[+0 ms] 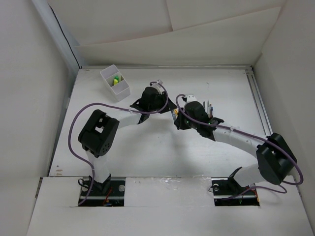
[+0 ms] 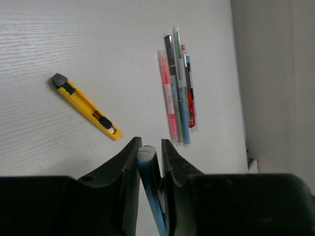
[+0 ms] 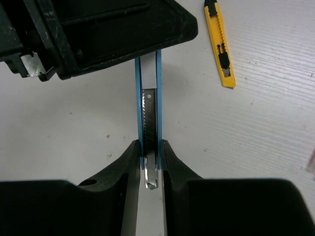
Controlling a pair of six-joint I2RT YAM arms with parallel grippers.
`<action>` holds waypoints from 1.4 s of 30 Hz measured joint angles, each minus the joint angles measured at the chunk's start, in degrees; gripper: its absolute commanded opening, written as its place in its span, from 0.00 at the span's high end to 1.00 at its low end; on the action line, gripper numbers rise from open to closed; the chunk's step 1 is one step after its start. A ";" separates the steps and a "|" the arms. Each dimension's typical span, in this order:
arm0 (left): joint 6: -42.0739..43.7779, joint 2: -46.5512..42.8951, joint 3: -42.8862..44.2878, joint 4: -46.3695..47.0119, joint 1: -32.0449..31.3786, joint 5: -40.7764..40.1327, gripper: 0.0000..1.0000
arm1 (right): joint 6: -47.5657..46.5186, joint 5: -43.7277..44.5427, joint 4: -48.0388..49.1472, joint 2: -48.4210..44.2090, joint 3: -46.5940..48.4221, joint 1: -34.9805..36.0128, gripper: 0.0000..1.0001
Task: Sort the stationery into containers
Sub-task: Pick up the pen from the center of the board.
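Blue cutter (image 3: 149, 113), metal blade showing in its slot, is held btwn both arms over the middle of the white surface (image 2: 74, 39). R fingers (image 3: 130, 164) pinch one end of it, pressed against the blue side rails. L fingers (image 2: 129, 160) are closed on the other end, w/ the rounded pale-blue tip poking out btwn them in the left wrist view. In the right wrist view the cutter runs straight from the R fingers up under the black body of the L arm's wrist. A yellow cutter (image 2: 86, 107) w/ black slider lies flat on the surface near the pair, touching neither. Farther off in the left wrist view, a tight bunch of pens (image 2: 178, 88) (pink, grey, blue, red, some in clear sleeves) lies side by side on the surface. White tray (image 1: 123, 91) w/ inner dividers sits toward the far-left corner of the surface, well apart from the fingers of both arms. One of its compartments holds small yellow-green items (image 1: 115, 79), too small to ID. Purple cables (image 1: 74, 123) loop along both arms.
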 measured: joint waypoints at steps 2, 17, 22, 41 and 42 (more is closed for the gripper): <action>-1.62 -0.11 0.04 1.55 -0.09 1.07 0.96 | 0.09 -0.02 0.02 0.02 0.00 0.22 1.00; -1.86 -5.31 -2.23 1.38 2.25 0.68 1.00 | 0.04 -0.81 2.97 -0.85 0.15 0.87 0.55; 0.37 -7.06 -2.21 -1.16 6.19 -3.19 1.00 | -0.96 -0.59 1.31 -5.22 0.35 0.24 0.46; -1.01 -1.97 28.06 -17.90 28.09 -19.87 1.00 | -1.27 4.79 0.39 -11.72 -3.43 -3.52 0.49; -0.55 -0.66 31.06 -19.23 28.59 -21.40 1.00 | -1.25 4.79 0.61 -11.80 -3.50 -3.50 0.49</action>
